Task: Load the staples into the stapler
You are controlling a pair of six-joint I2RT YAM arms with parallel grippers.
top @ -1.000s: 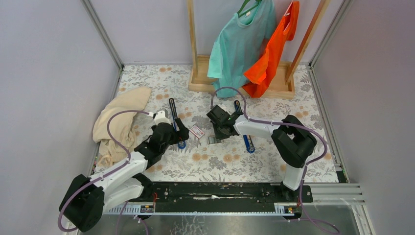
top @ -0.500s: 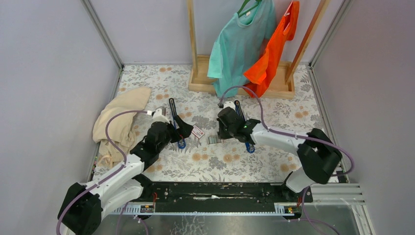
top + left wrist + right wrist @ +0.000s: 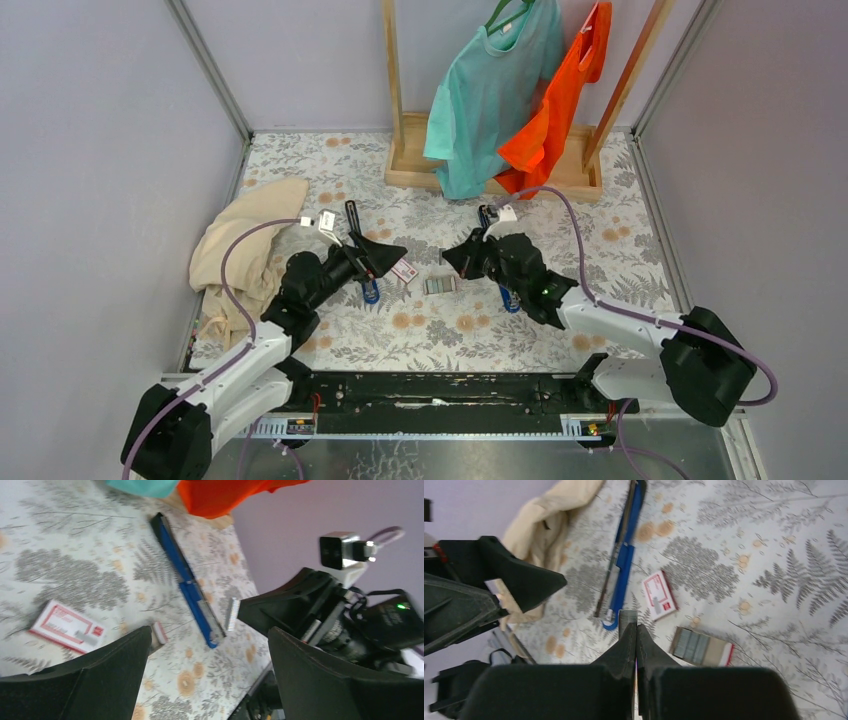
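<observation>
Right gripper just lifted off the table, clamped on a strip of staples. Left gripper swung toward it, jaws wide apart, so handing the staples over is next I guess.

- Cloth lay at worktop left edge; clothes rack stood at the back.
- Left stapler lay just right of cloth; right stapler lay right of centre.
- Box and staple tray lay between the staplers, tray right of box.
- Staples sat in right fingers, above worktop near box.

A robotics lab cell: plain lilac walls, aluminium frame posts, robot arms bolted to a black rail.
</observation>
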